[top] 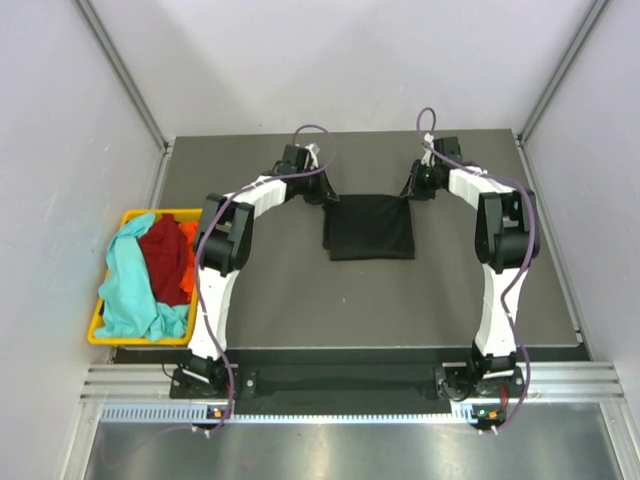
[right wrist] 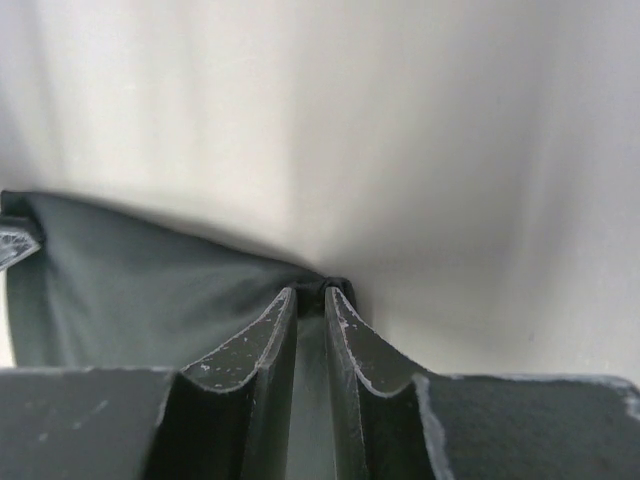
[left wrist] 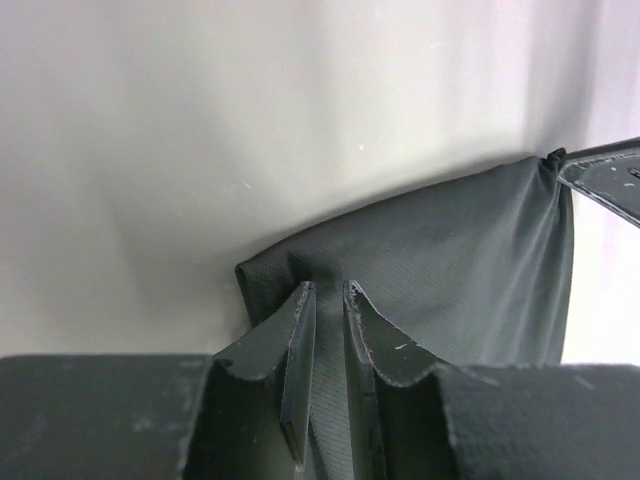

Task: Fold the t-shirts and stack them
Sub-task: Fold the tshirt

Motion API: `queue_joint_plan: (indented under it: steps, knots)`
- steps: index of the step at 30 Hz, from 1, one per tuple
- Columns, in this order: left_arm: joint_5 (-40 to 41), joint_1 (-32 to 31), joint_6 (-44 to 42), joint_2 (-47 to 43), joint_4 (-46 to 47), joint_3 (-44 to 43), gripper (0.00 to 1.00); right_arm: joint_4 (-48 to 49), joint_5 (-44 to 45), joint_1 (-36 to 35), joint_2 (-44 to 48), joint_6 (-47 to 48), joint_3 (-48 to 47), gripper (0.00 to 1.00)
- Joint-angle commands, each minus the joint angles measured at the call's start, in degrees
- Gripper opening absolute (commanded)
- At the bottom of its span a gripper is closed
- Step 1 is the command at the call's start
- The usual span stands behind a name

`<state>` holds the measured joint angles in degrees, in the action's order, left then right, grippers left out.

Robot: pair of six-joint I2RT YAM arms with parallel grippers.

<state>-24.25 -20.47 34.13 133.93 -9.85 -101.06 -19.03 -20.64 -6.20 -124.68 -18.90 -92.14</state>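
Tabletop [top: 270,300], dark grey and flat, with the soft black cloth t-shirt [top: 370,228] lying mid-table as a folded rectangle.
Left gripper [left wrist: 328,290] and right gripper [right wrist: 308,292] each clamp narrowly on one far corner, probably to hold that edge taut for the next fold.

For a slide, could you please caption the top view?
Left hand and right hand grip far corners of the black t-shirt; other t-shirts fill basket.

A folded t-shirt [top: 370,228] lies far and central on the table [top: 300,300], the left gripper [top: 325,196] at its far left corner, the right gripper [top: 412,190] at its far right corner. Well left, a basket [top: 140,213] holds a heap of t-shirts [top: 150,275]
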Motion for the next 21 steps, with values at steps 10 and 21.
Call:
queue_joint_plan:
  steps: [10, 21]
  knots:
    - [4.2, 0.6, -2.7, 1.0, -1.0, -4.5, 0.22, 2.1, 2.6, 1.4, 6.5, 1.2, -1.2, 0.35]
    - [4.1, 0.7, -1.3, -12.5, -8.7, 2.1, 0.38, -2.2, -3.7, 1.5, 17.3, 4.6, 13.1, 0.51]
